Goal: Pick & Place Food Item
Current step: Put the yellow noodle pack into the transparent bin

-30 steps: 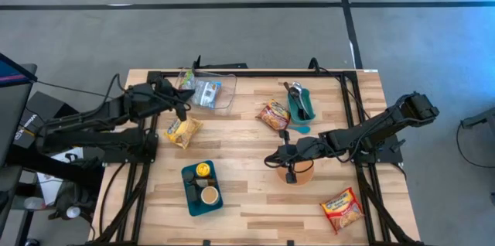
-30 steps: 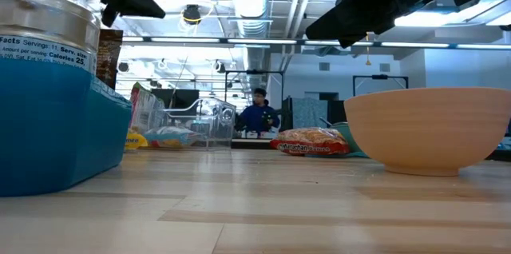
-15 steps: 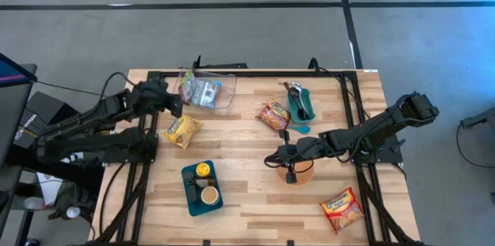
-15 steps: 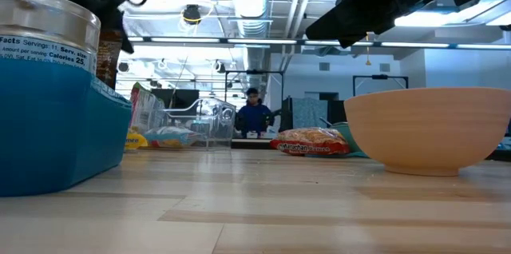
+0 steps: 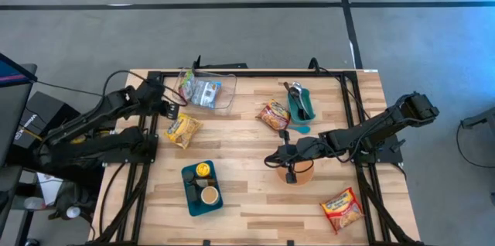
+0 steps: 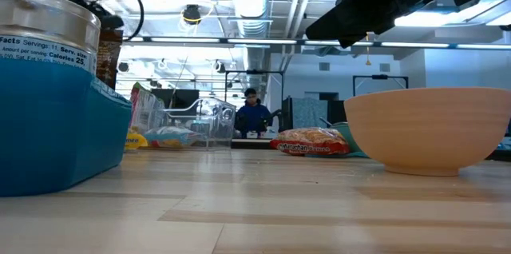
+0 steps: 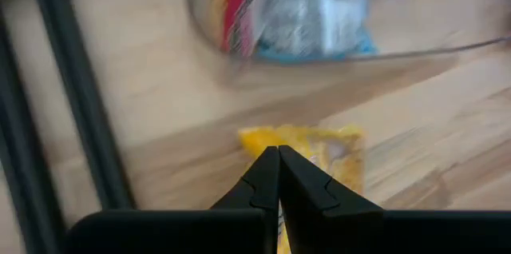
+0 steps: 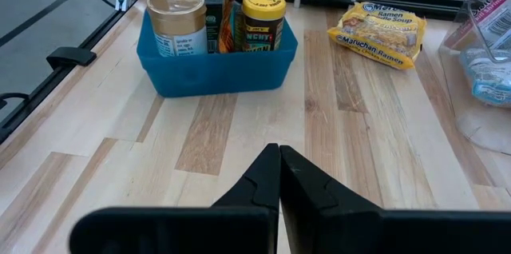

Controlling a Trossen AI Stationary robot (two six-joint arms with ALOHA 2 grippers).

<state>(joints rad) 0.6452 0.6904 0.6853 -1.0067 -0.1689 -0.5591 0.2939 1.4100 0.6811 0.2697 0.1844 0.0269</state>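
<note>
A yellow noodle packet (image 5: 183, 130) lies flat on the wooden table near its left side; the left wrist view shows the yellow packet (image 7: 323, 148) just beyond my fingertips. My left gripper (image 5: 170, 111) hangs above the table just left of it, shut and empty, tipped downward (image 7: 279, 155). Behind it stands a clear container (image 5: 209, 91) with packets inside. My right gripper (image 5: 272, 159) is shut and empty, hanging beside the orange bowl (image 5: 297, 171), and points toward the table's left (image 8: 279, 152).
A blue bin (image 5: 203, 188) with jars stands near the front edge. A red noodle packet (image 5: 273, 114) and a teal tray (image 5: 300, 104) with utensils lie at mid-back, another noodle packet (image 5: 342, 208) at the front right. A black frame rail (image 7: 76, 86) edges the table.
My left gripper has drawn back from the clear container toward the table's left edge, sunk a little and tipped steeply downward, staying shut. It now looks down on the yellow packet. My right arm has kept still.
</note>
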